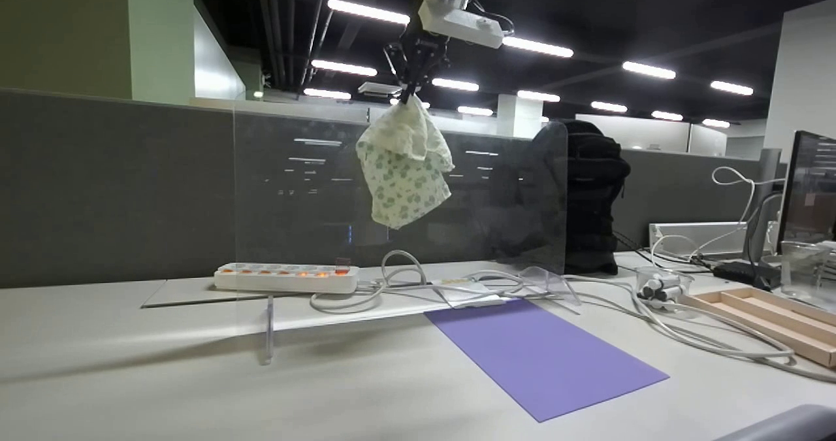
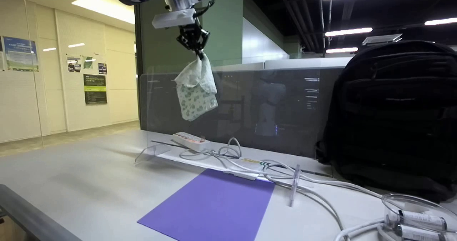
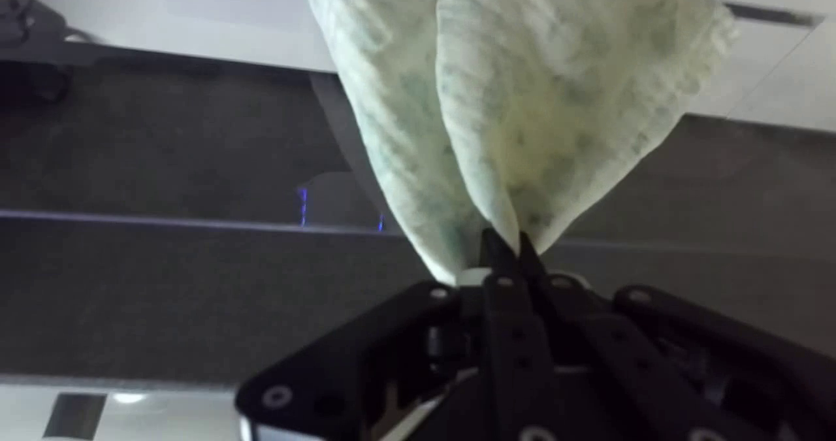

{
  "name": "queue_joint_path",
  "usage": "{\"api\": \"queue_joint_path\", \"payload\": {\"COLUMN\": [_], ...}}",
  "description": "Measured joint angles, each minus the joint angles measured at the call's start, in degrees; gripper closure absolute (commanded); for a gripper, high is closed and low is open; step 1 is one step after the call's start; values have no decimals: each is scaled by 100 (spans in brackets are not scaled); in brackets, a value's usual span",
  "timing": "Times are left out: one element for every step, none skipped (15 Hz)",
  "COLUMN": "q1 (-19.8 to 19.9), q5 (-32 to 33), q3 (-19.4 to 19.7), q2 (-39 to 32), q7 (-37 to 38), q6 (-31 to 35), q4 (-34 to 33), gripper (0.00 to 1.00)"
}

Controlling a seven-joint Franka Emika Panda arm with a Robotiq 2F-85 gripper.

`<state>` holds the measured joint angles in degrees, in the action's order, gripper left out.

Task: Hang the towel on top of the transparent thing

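The towel (image 1: 405, 173) is white with a green-grey pattern; it also shows in an exterior view (image 2: 196, 98) and in the wrist view (image 3: 535, 95). My gripper (image 1: 407, 95) is shut on its top and holds it hanging in the air above the desk; the gripped tip shows between the fingers (image 3: 513, 245) in the wrist view. The transparent thing is a clear upright panel (image 1: 294, 225) on clear feet, also in an exterior view (image 2: 242, 126). The towel overlaps the panel in both exterior views, with the fingertips around its top-edge height. I cannot tell whether they touch.
A white power strip (image 1: 287, 279) and loose cables (image 1: 405, 277) lie around the panel's base. A purple sheet (image 1: 548, 356) lies in front. A black backpack (image 1: 591, 199) stands beside the panel, against a dark partition (image 1: 117, 193). A wooden tray (image 1: 764, 320) is farther aside.
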<state>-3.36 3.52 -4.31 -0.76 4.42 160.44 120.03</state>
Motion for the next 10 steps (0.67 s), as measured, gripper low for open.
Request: {"api": "queue_joint_path", "payload": {"q1": [36, 69, 91, 95, 94, 90, 85, 76, 67, 56], "q5": [212, 394, 563, 710, 829, 927, 992, 1017, 1017, 1014], "q3": [44, 94, 146, 199, 243, 275, 293, 306, 308, 308], "q2": [-101, -203, -308, -413, -508, -598, -676, -742, -795, -836], "q7": [268, 502, 707, 894, 1046, 1182, 1284, 1350, 1377, 1390], "q6": [29, 49, 65, 73, 74, 74, 62, 31, -38, -122], "q4": [-213, -410, -596, -770, -919, -1052, -1163, -1259, -1339, -1409], "gripper": [100, 100, 100, 100, 100, 100, 100, 100, 100, 100]}}
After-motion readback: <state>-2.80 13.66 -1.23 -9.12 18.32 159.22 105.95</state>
